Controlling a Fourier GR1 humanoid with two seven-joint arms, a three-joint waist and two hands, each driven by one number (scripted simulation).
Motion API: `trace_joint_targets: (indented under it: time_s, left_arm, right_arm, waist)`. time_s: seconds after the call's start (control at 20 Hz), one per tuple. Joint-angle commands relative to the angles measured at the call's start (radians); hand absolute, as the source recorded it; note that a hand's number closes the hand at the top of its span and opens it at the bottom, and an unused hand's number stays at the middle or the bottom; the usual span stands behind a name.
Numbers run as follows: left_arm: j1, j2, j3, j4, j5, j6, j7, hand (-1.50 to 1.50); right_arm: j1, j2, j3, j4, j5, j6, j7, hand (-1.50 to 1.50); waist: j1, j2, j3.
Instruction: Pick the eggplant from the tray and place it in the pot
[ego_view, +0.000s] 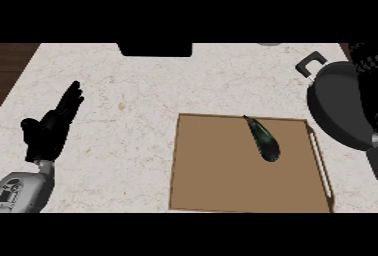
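- The eggplant (263, 141) lies in the far right part of the brown tray (218, 170), flat on the tray's floor, with nothing touching it.
- Its long axis runs mostly near to far with a slight slant. The thin stem end points far and a little left, close to the tray's far rim. The rounded, thicker end points near and a little right.
- The tray is a shallow rectangle with a paler strip along its right side, and it sits on the near right of the counter (125, 85).
- The counter is pale stone with faint brown veins. Dark wood shows past its far left corner, and a black block (155, 49) sits at its far edge.
- The pot (339, 105), dark grey, stands just right of the tray and is cut off by the view's right edge. A bracket-shaped handle (310, 62) is on its far left side.
- The left hand (48, 130) is at the counter's left side, well apart from the eggplant and left of the tray. Its fingers are straight, held close together and pointing far, with the thumb out to the side, and it holds nothing.
- Its grey forearm (22, 192) enters at the near left corner.
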Motion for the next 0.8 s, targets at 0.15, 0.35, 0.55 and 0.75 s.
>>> trace_joint_targets:
  time_s: [0.15,0.35,0.55,0.75]
  left_arm:
    - [0.08,-0.155,-0.033,-0.129,-0.016,0.119,-0.082,0.0]
    - [0.108,-0.188,-0.016,-0.142,0.043,0.099,-0.11,0.0]
    - [0.164,-0.275,-0.085,-0.141,-0.021,0.153,-0.179,0.0]
    - [0.213,-0.25,-0.062,-0.216,-0.014,0.136,-0.182,0.0]
  right_arm:
    - [0.107,-0.048,-0.177,0.065,-0.188,0.257,-0.369,1.5]
    - [0.232,-0.132,-0.215,0.259,0.096,0.029,-0.268,-1.5]
    - [0.345,0.059,-0.195,0.293,0.03,0.088,-0.651,-1.5]
    - [0.421,0.068,-0.202,0.173,0.017,0.156,-0.745,-1.5]
  waist:
    - [0.0,-0.001,0.02]
    - [-0.005,0.012,0.015]
    - [-0.009,0.002,0.017]
    - [-0.009,-0.001,0.015]
